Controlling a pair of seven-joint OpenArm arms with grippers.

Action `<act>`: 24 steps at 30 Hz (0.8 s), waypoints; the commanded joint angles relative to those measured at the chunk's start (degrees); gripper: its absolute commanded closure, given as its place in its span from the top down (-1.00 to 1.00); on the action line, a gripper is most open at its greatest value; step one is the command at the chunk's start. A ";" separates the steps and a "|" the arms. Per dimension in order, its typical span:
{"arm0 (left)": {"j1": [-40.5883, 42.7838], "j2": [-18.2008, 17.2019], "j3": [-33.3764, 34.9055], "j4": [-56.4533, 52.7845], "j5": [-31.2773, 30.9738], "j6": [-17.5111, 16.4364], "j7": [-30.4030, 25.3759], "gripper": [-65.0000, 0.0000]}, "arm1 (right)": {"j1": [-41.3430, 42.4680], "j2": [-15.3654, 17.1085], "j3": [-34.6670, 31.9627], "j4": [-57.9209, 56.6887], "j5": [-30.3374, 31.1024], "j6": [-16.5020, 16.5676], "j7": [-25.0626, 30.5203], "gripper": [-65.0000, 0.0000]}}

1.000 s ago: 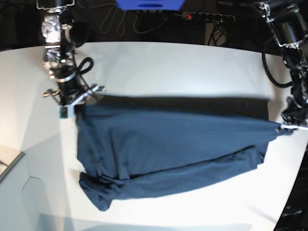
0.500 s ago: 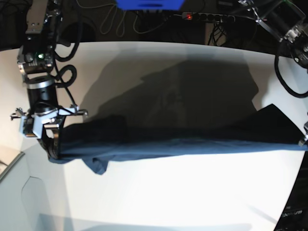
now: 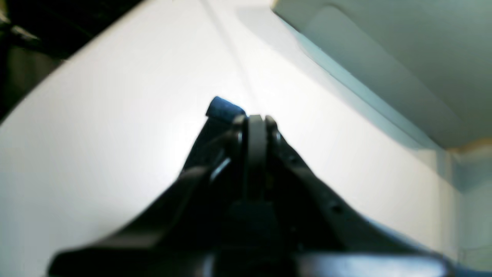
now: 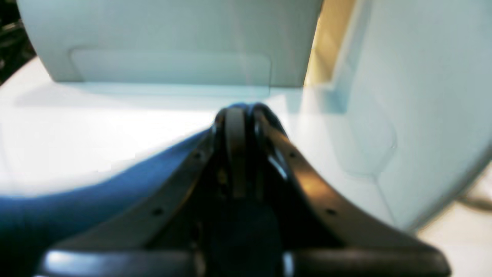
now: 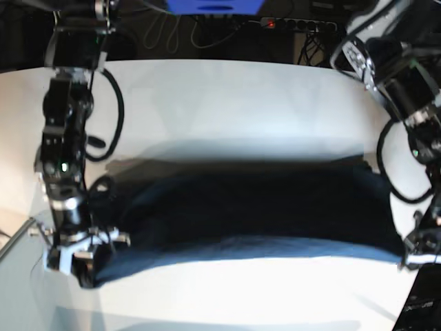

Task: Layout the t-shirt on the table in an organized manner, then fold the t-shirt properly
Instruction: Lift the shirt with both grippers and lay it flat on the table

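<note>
The dark navy t-shirt (image 5: 241,214) hangs stretched in a wide band between my two grippers, well above the white table (image 5: 227,89), its motion blurred. My right gripper (image 5: 76,265) is shut on the shirt's corner at the front left of the base view. My left gripper (image 5: 413,258) is shut on the opposite corner at the front right. In the left wrist view the gripper (image 3: 255,119) is closed, with a nub of t-shirt (image 3: 223,107) poking out beside the tips. In the right wrist view the gripper (image 4: 240,111) is closed, and the t-shirt (image 4: 77,192) trails away to the lower left.
A pale grey box-like corner piece (image 5: 17,289) (image 4: 173,38) sits at the table's front left, close to my right gripper. A power strip (image 5: 296,24), cables and a blue object (image 5: 213,5) lie behind the table's far edge.
Both grippers have come toward the table's front edge, dragging the shirt with them. It went from hanging between both grippers, to lifted, to a band held well above the table near the front.
</note>
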 commanded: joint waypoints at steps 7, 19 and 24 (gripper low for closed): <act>-17.15 -2.42 7.34 -6.88 -0.88 -0.23 -5.13 -1.00 | 23.65 1.86 -0.30 -10.23 0.36 1.36 -1.29 -1.00; -41.33 -3.83 16.75 -15.50 -1.32 -0.23 -6.10 -1.00 | 46.51 5.99 -0.91 -17.18 0.18 4.88 -2.35 -1.00; -40.36 -3.74 17.72 -15.50 -1.50 -0.23 -6.10 -1.00 | 42.03 7.92 1.11 -15.16 0.62 4.88 -2.08 -1.00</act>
